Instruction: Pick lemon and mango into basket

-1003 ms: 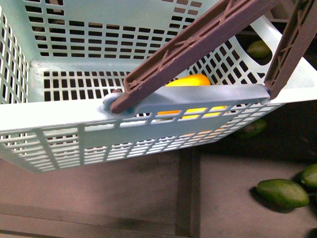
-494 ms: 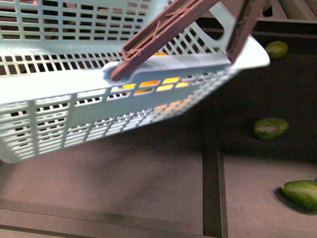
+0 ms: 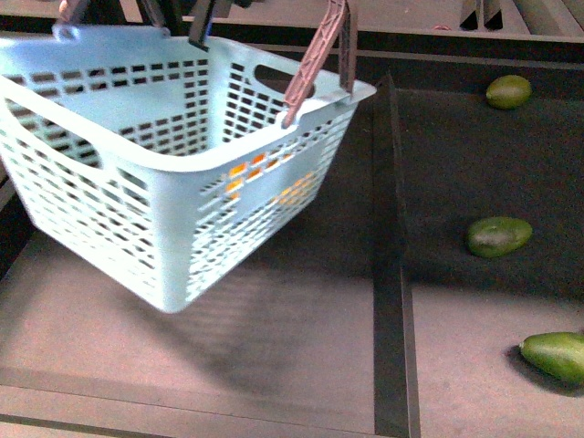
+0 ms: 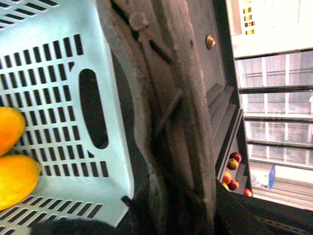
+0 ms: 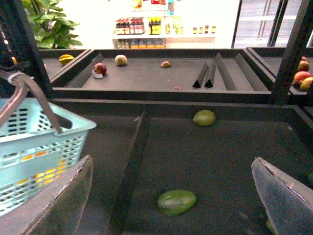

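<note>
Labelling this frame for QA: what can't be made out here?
- Left gripper: only partly visible; the basket handle fills the left wrist view, so the grip is unconfirmed.
- Which of the two yellow-orange fruits is lemon or mango: cut off by the left wrist view's edge; in front view only orange patches through slots.
- Nearest avocado: cropped by the front view's edge.
- Right gripper is clearly open, empty.

Dark display shelves (image 5: 161,73), bright shop beyond (bottles (image 5: 142,25), perhaps).

The basket (image 3: 164,173) hung at ten o'clock (fruit (image 4: 12,156) inside); three avocados (image 3: 498,236) lay at three o'clock.
</note>
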`<state>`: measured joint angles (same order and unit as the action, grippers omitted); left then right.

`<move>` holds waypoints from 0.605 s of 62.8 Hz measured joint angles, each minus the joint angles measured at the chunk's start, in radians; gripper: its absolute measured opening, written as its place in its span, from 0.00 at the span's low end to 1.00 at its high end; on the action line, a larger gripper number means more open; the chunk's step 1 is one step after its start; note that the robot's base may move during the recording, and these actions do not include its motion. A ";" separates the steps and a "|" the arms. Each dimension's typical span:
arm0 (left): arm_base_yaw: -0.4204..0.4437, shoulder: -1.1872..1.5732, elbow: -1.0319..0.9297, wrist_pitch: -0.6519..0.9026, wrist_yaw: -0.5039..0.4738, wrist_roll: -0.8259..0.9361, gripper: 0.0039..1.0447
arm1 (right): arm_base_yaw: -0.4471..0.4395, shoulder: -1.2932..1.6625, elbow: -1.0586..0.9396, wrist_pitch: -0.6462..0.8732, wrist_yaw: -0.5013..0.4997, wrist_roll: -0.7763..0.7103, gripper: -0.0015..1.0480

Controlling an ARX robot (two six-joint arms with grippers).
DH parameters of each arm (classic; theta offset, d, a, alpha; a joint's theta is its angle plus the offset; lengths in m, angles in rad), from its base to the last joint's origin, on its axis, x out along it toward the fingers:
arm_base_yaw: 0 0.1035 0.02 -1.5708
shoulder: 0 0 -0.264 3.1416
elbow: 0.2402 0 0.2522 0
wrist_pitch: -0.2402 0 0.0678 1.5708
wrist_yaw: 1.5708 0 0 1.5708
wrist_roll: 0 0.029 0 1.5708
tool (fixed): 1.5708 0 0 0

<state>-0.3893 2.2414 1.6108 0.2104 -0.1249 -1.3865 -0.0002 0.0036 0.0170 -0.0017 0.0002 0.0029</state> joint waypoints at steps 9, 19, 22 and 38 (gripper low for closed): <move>-0.016 0.054 0.044 0.010 -0.014 -0.086 0.09 | 0.000 0.000 0.000 0.000 0.000 0.000 0.92; -0.016 0.062 -0.014 0.111 -0.019 -0.092 0.09 | 0.000 0.000 0.000 0.000 0.000 0.000 0.92; -0.021 0.047 -0.052 0.135 -0.016 -0.088 0.09 | 0.000 0.000 0.000 0.000 0.000 0.000 0.92; -0.046 -0.043 -0.301 0.257 -0.038 -0.093 0.50 | 0.000 0.000 0.000 0.000 0.000 0.000 0.92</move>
<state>-0.4355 2.1983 1.3094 0.4679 -0.1627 -1.4796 -0.0002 0.0036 0.0170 -0.0017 0.0002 0.0029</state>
